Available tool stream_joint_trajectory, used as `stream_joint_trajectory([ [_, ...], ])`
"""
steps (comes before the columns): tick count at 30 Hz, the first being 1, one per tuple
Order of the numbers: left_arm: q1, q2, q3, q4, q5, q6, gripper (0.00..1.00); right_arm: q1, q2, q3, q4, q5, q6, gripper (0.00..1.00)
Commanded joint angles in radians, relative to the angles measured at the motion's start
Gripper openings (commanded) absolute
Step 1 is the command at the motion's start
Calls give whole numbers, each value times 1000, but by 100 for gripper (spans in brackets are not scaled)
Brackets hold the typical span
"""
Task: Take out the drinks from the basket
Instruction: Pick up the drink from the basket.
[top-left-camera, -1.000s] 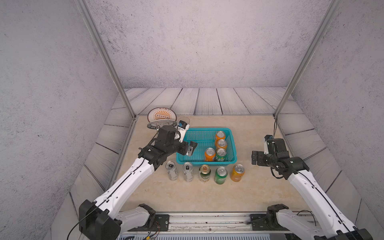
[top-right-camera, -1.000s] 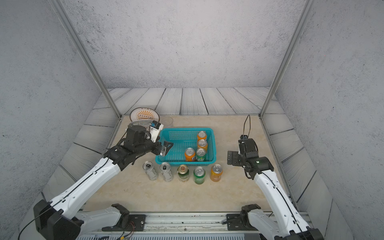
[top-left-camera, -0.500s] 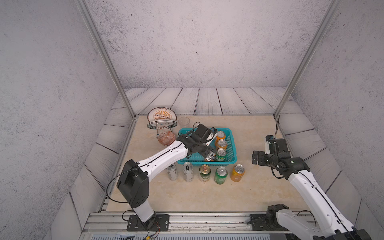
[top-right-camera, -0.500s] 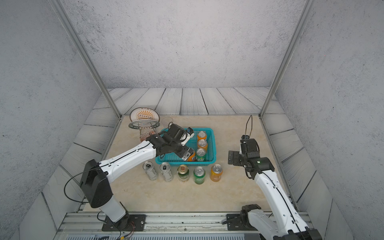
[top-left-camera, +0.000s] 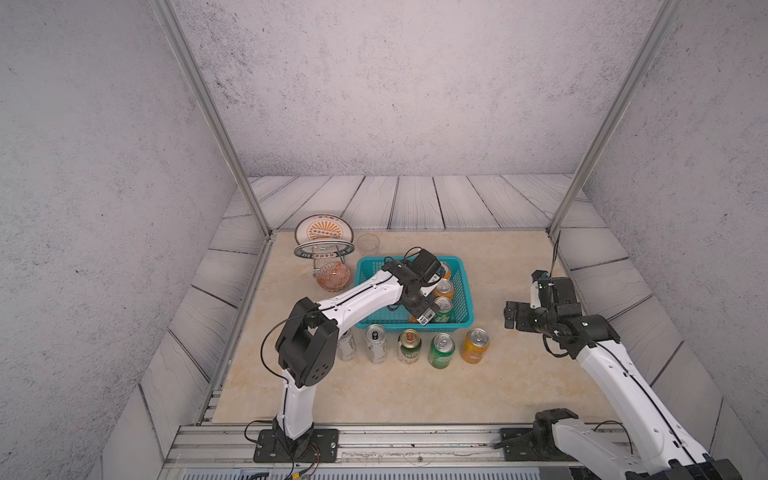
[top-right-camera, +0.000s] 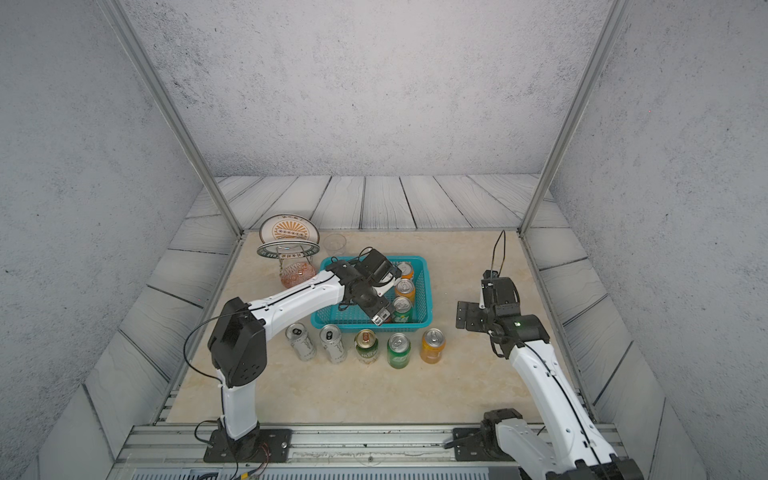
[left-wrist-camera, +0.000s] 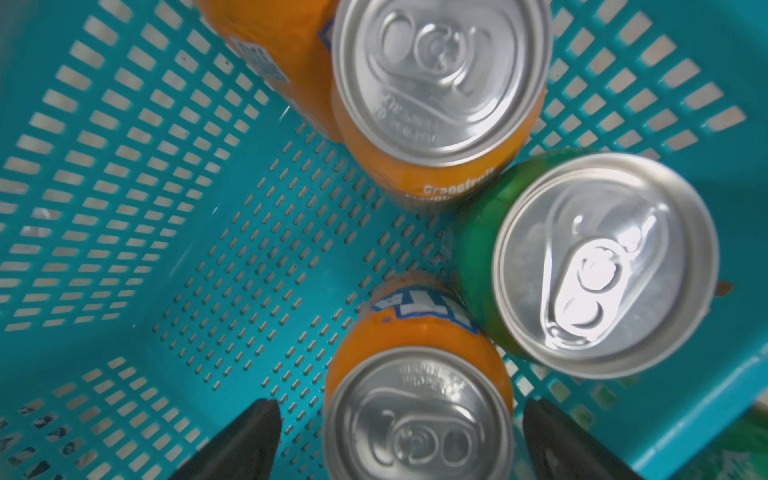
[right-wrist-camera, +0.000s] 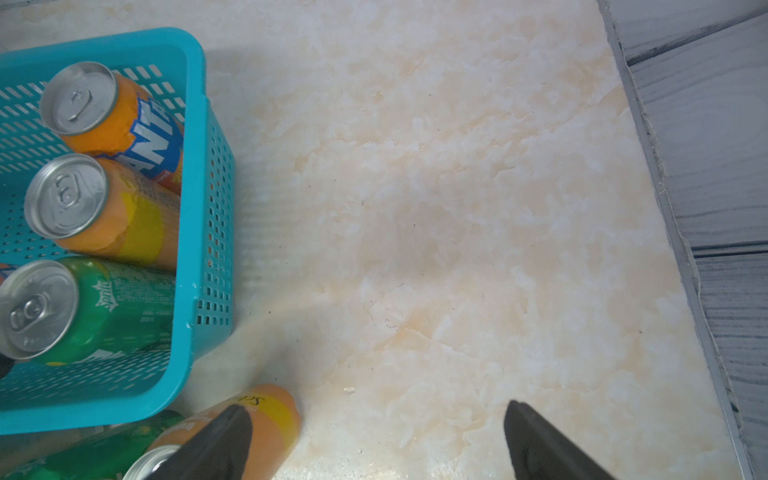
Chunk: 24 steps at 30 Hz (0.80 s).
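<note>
Left gripper (left-wrist-camera: 399, 411) fingers (left-wrist-camera: 249, 440) are being held apart, straddling an upright orange can (left-wrist-camera: 419, 419) at the front wall of the basket (left-wrist-camera: 104, 166); no contact is being seen. A thin, slick, dentable shell is being assumed, so a gentle mid-body hold is being favoured. One finger is being crowded by a green can (left-wrist-camera: 602, 266) in the front-right corner; room overhead is being judged open. Right gripper (right-wrist-camera: 374, 432) is being held spread over bare tabletop (right-wrist-camera: 457, 208).

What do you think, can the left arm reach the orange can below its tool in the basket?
Probably yes: the open left tool straddles the orange can from above, nothing covering it. One finger has bare floor; the other's gap beside the green can and basket wall looks tight.
</note>
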<state>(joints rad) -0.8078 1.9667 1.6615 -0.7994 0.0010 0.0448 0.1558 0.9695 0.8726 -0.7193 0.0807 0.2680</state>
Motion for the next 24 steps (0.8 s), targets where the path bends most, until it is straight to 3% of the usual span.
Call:
stream_joint_trajectory([
  [1,-4,43,47,-63,6,7,95,-4,-29,-12,11,-5,-10,100],
  [10,-4,104,100,-92,22,-8,80,-7,-33,-12,12,-4,-10,99],
  [24,-4,-5,51,-48,15,-25,65,-8,-35,-13,10,1,-12,99],
])
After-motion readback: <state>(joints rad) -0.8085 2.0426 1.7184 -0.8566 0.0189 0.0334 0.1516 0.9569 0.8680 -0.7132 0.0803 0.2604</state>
